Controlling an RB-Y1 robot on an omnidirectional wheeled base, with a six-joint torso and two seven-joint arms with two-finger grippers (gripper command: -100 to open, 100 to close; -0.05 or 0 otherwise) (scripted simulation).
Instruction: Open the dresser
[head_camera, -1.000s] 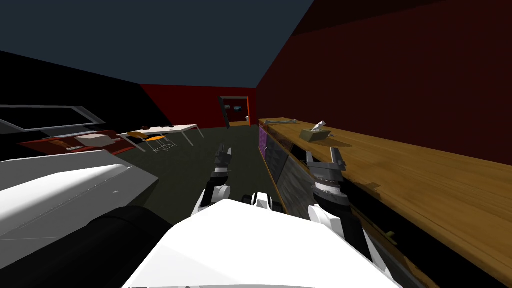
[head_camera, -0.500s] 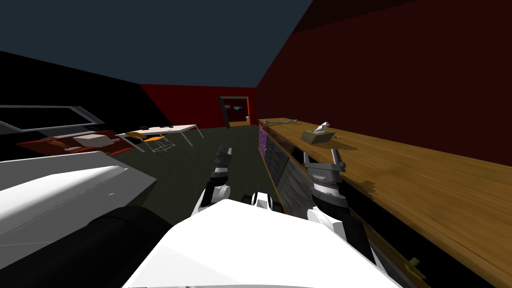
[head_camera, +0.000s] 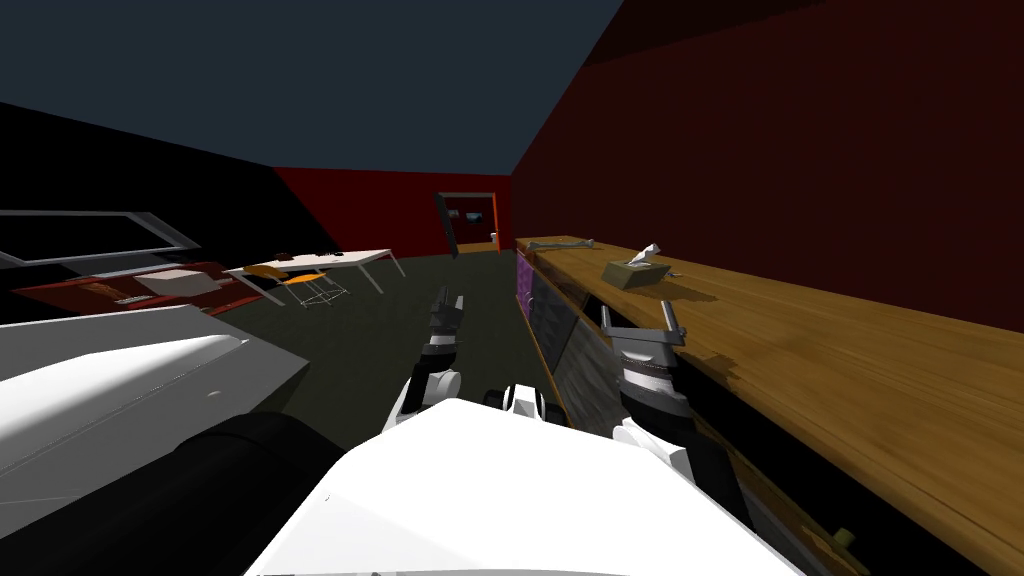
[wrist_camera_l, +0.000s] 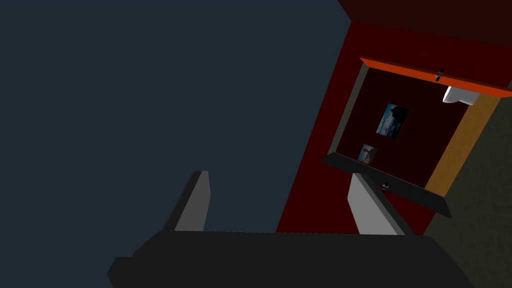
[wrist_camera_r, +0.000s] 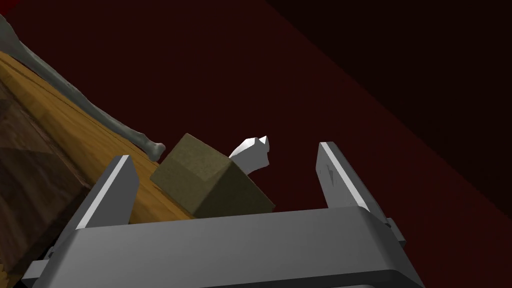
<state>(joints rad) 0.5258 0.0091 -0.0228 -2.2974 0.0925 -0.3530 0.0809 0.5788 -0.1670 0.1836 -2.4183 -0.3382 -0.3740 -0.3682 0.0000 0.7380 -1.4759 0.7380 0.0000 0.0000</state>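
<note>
One olive tissue box (head_camera: 632, 273) sits on the wood-topped dresser (head_camera: 850, 350) along the robot's right, white tissue (head_camera: 645, 249) poking out. Right gripper (head_camera: 640, 318) raised at the dresser's front edge, fingers spread, holding nothing. Left gripper (head_camera: 447, 300) out front, also spread, empty.

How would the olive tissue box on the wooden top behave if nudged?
Likely light: the tissue box has a white tissue poking out, itself probably floppy. Its low shape and flat base on the wooden top suggest sliding rather than rolling or tipping.
</note>
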